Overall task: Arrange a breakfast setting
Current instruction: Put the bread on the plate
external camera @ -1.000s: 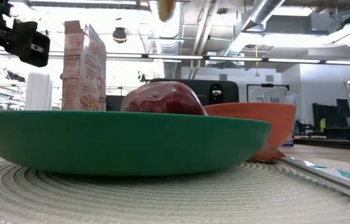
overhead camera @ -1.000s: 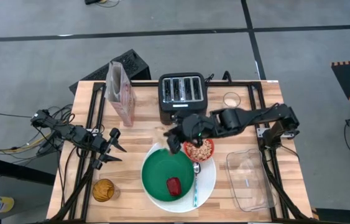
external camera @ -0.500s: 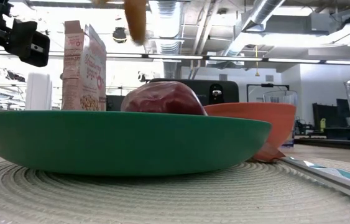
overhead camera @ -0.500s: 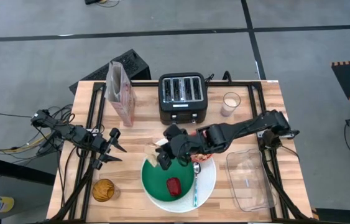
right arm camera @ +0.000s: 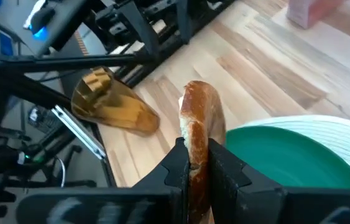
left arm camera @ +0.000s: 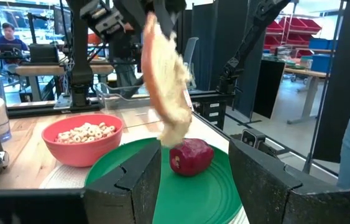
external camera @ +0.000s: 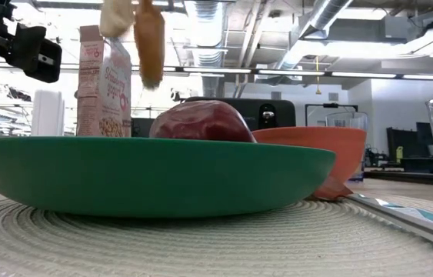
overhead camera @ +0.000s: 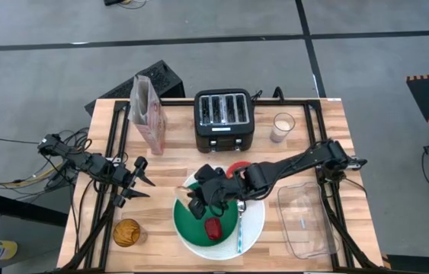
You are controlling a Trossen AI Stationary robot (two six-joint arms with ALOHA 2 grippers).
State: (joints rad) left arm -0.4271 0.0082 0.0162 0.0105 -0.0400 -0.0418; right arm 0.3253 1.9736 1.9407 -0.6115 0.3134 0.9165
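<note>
My right gripper is shut on a toasted bagel half, above the left part of the green plate. The green plate lies on the white plate and holds the small red food piece. The teal-handled spoon lies on the white plate's right side. The red bowl holds cereal and stands behind the plates, partly under my right arm in the high view. My left gripper is open and empty at the table's left. My right gripper pinches the bagel half by its two flat faces between its two fingers. The fingers come from above, slanting toward the table's left. The bagel stands on edge and hangs below the fingers, clear of the green plate.
A black toaster and a cereal box stand at the back. A glass of milk is at the back right, a clear plastic tray at the right, and a glass of orange drink at the near left.
My right gripper has carried the bagel from beside the red bowl toward the table's left and near edges, out over the green plate, and has come down. In the low view the bagel has dropped lower and moved left.
</note>
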